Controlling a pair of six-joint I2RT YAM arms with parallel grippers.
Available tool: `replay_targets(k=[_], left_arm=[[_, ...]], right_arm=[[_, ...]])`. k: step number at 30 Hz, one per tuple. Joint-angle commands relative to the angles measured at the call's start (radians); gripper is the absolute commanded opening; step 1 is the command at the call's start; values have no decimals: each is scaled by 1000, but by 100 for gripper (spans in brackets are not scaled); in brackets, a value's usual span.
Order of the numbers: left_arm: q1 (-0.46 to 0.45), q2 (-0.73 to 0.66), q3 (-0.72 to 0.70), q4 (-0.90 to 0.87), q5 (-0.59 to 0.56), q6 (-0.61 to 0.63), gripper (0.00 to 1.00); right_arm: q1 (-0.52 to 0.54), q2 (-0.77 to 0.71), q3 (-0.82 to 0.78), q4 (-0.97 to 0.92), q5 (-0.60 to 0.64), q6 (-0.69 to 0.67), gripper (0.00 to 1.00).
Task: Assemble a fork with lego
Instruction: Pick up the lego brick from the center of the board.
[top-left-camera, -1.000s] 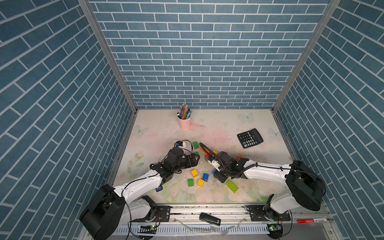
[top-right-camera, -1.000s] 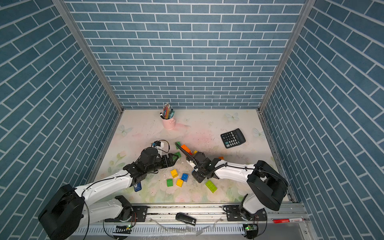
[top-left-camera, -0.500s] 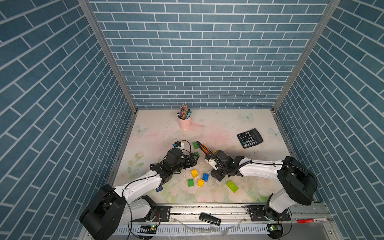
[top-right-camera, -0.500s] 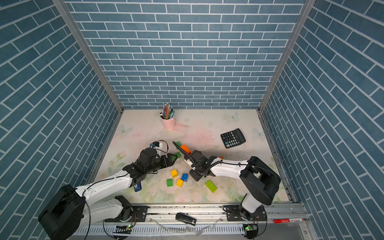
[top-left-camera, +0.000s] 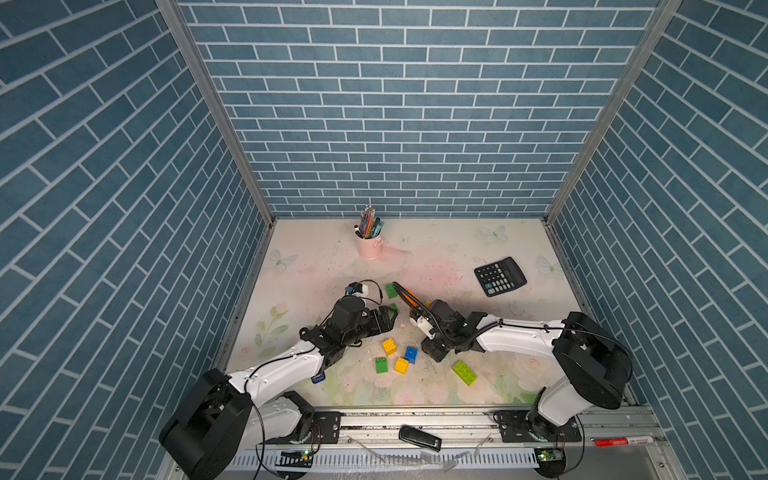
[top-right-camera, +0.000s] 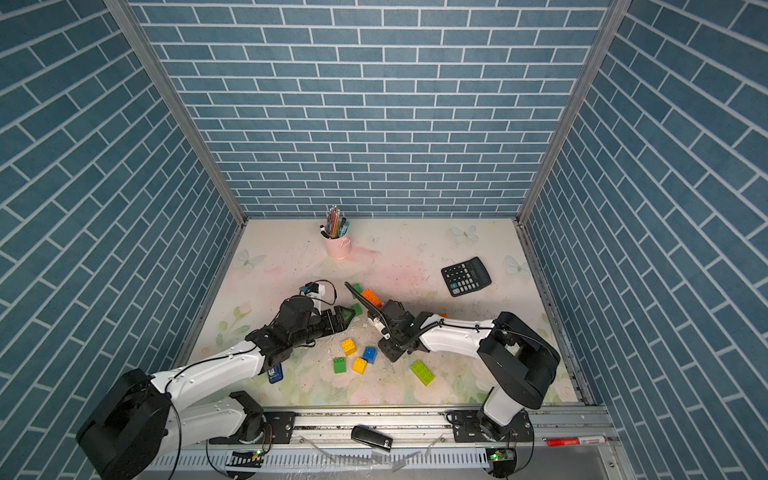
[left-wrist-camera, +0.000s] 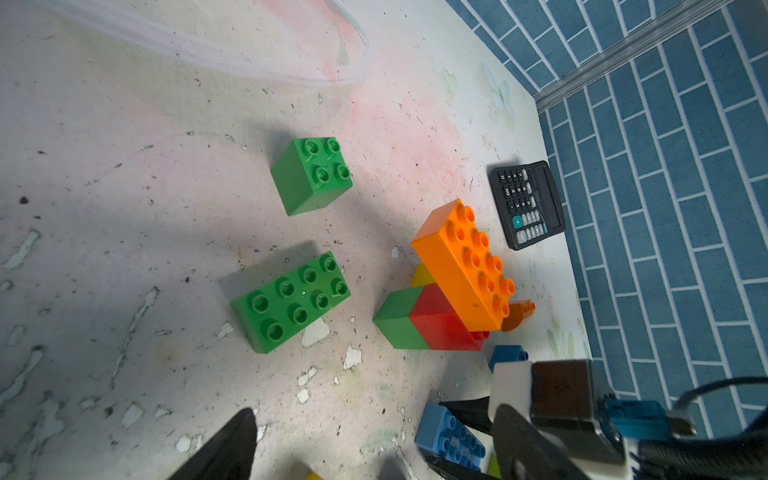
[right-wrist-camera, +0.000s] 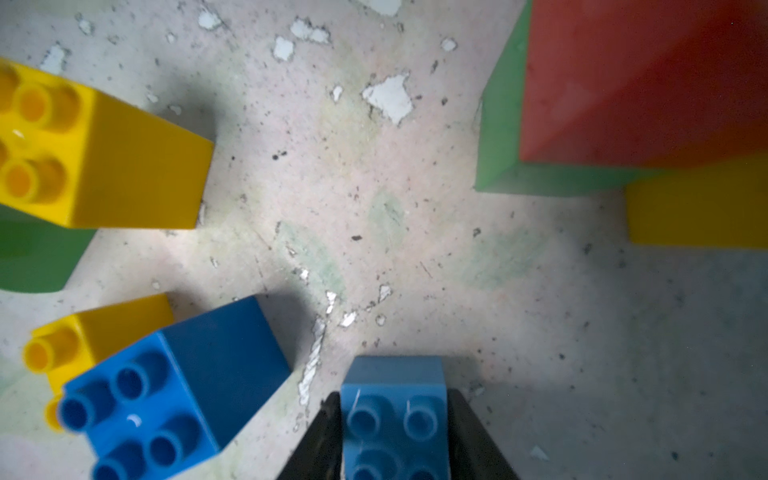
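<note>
Holding the right tool part open around a blue brick (right-wrist-camera: 392, 386), close to the table (top-left-camera: 436, 253). Holding the left tool (top-left-camera: 384, 318) spread apart, empty, near a green oblong (left-wrist-camera: 291, 301) and a green square (left-wrist-camera: 311, 174). Just past those, an orange brick (left-wrist-camera: 457, 266) joined atop a red brick (left-wrist-camera: 440, 328). Loose near the right tool: a yellow square (top-left-camera: 389, 346), a blue square (top-left-camera: 411, 354), a lime brick (top-left-camera: 464, 372).

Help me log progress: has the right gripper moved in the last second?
Yes, slightly. The right gripper, part open around a blue brick, has shifted away from the calculator, toward the left of the picture in both top views.
</note>
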Motion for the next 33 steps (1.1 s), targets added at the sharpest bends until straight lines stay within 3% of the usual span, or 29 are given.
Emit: replay_targets(k=[1,18,28,33], left_arm=[[5,4,-1,1,0,5,90],[12,30,27,2,13,17,90],[118,116,190,-69,124,110,90],[143,219,294,-91,185,142,87]], right_arm=[[-4,16,28,6,0,9,42],[-5,-36,-10,22,24,64,30],[-85,-287,-33,-115,51,146,27],[-135,-276,70,-231,-17,76,25]])
